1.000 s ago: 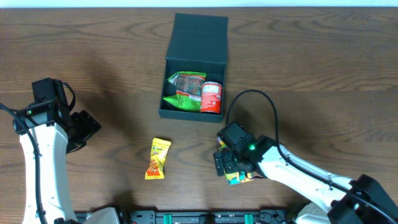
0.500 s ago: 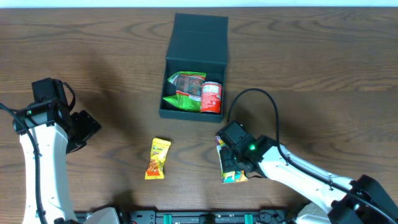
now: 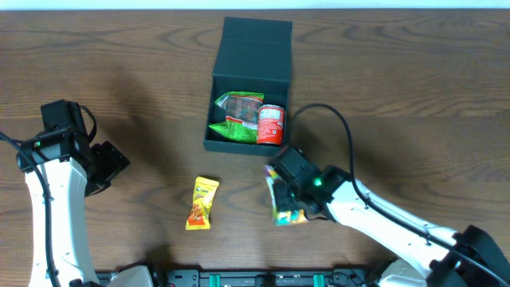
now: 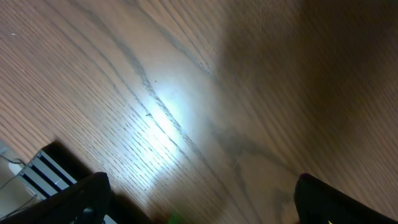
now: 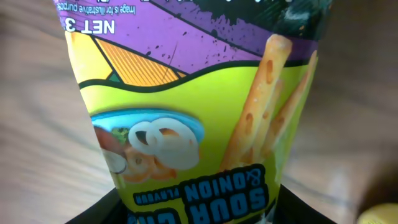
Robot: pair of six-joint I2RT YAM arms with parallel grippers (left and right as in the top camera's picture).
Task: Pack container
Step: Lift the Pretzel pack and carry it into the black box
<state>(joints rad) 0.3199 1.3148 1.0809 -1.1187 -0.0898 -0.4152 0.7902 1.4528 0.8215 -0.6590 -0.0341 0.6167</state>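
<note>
The dark teal container [image 3: 239, 147] stands open at the table's far middle, its lid flap [image 3: 256, 44] laid back. Inside are a green bag [image 3: 233, 115] and a red can [image 3: 271, 125]. My right gripper [image 3: 285, 194] is below the container's right corner, shut on a yellow-green and purple snack bag [image 3: 287, 214]. In the right wrist view that bag [image 5: 193, 106] fills the frame between the jaws of the gripper [image 5: 199, 208]. A yellow-orange packet [image 3: 202, 203] lies on the table to the left. My left gripper [image 3: 107, 165] is far left, open [image 4: 199, 205] over bare wood.
A black cable [image 3: 335, 119] loops from the right arm near the container's right side. The table's front rail [image 3: 239, 279] runs along the near edge.
The right gripper has closed on the snack bag and carried it up and left toward the container. The left arm has not moved.
</note>
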